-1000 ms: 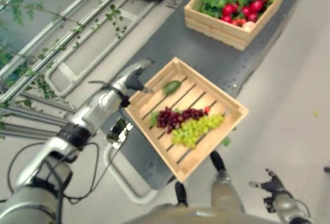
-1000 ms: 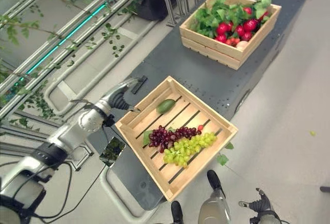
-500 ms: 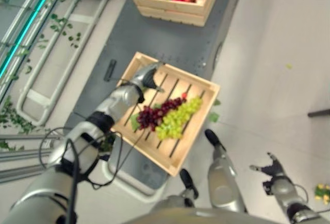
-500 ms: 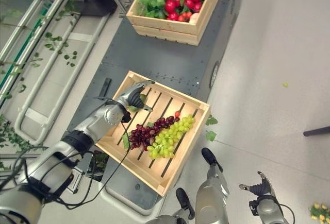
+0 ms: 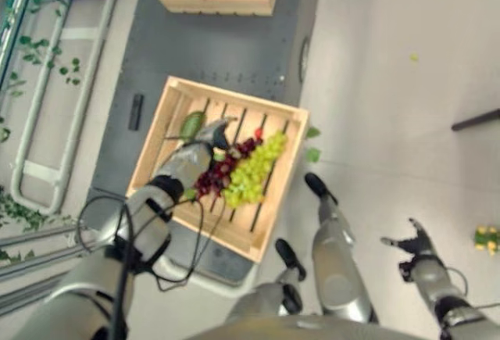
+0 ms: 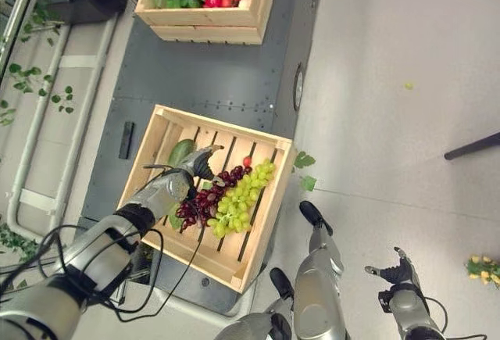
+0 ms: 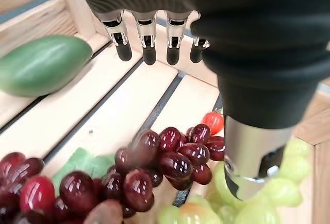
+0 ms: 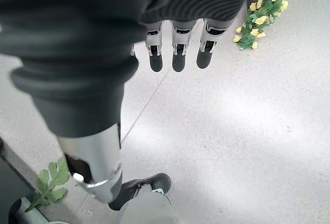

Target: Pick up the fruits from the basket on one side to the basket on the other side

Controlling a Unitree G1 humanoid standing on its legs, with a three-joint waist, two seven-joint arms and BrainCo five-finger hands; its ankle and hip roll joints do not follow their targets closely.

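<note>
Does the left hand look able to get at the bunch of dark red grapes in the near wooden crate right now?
Probably yes. The left hand hangs open just above the dark red grapes inside the slatted wooden crate, with nothing between them.

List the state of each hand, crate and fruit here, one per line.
left hand: open, hovering over the near crate, holding nothing.
right hand: open, idle over the floor.
near crate: holds fruit.
green mango: lying on the slats.
red grapes: lying beside green grapes.
far crate: filled.
</note>
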